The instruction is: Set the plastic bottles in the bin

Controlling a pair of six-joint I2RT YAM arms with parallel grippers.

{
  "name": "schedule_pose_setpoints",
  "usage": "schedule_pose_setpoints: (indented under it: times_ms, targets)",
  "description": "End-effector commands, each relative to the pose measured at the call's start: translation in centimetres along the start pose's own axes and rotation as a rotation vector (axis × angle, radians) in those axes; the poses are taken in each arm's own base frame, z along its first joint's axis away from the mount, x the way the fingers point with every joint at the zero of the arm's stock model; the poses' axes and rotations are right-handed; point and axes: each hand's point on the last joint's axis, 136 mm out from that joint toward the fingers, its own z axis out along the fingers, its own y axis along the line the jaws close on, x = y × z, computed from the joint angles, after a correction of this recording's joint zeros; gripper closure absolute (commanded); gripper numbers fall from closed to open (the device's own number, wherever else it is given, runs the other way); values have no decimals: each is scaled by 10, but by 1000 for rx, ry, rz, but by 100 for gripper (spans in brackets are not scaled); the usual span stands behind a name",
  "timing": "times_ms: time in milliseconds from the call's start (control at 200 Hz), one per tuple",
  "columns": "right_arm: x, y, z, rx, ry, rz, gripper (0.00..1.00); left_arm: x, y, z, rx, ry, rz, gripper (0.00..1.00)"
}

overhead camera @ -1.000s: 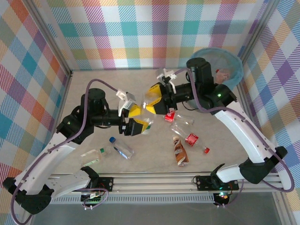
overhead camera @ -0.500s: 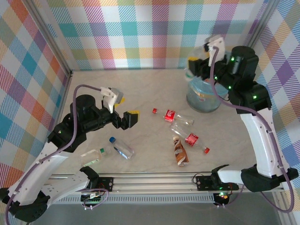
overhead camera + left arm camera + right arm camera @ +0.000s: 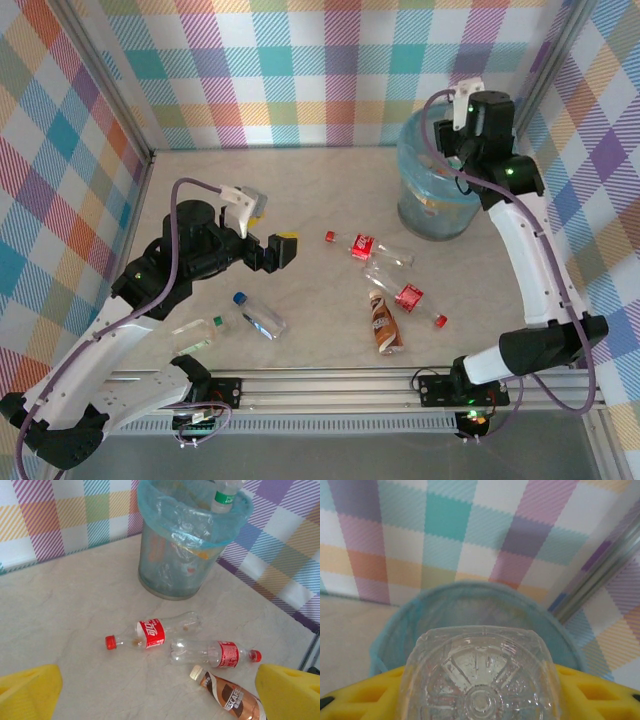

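Directly below the right claw [image 3: 480, 695] sits the bin [image 3: 390, 645], its light-blue liner rim curving round beyond the fingers. The claw pinches a clear bottle [image 3: 480, 672] by the body between yellow pads, with the moulded base turned toward the wrist camera. From the left wrist, the same bottle [image 3: 222, 497], green-labelled, hangs over the bin's [image 3: 165, 565] mouth with its lower end about level with the rim. My reading is that it is held there so a plain release drops it inside, with no throw needed. The left claw [image 3: 278, 252] hovers high over the table [image 3: 310, 200], jaws spread wide and holding nothing. Ahead of it, between claw and bin, lie a red-labelled bottle [image 3: 152, 632] and a second red-labelled bottle [image 3: 215, 652], just beside each other on their sides. A brown coffee bottle [image 3: 230, 700] lies nearer its right finger. Behind it, toward the arm bases, lie a blue-capped bottle [image 3: 260, 315] and a green-capped bottle [image 3: 197, 333]. The open jaws, facing the cluster, suggest it is lining up the next pick. These are round bodies lying flat, so they are likely to roll if nudged.
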Motion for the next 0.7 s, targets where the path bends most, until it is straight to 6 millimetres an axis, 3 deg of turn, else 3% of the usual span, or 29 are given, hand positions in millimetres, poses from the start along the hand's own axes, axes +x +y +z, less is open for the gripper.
schedule_pose_setpoints:
  times_ms: [0,565,695]
  targets:
    - [11,-10,9,60,8,53,45,9,5,-2,-26,17,-23,1]
    - [110,2,78,53,253,193,39,25,14,-2,-70,41,-72,1]
    - [123,3,89,42,289,221,38,24,14,-1,-72,46,-72,1]
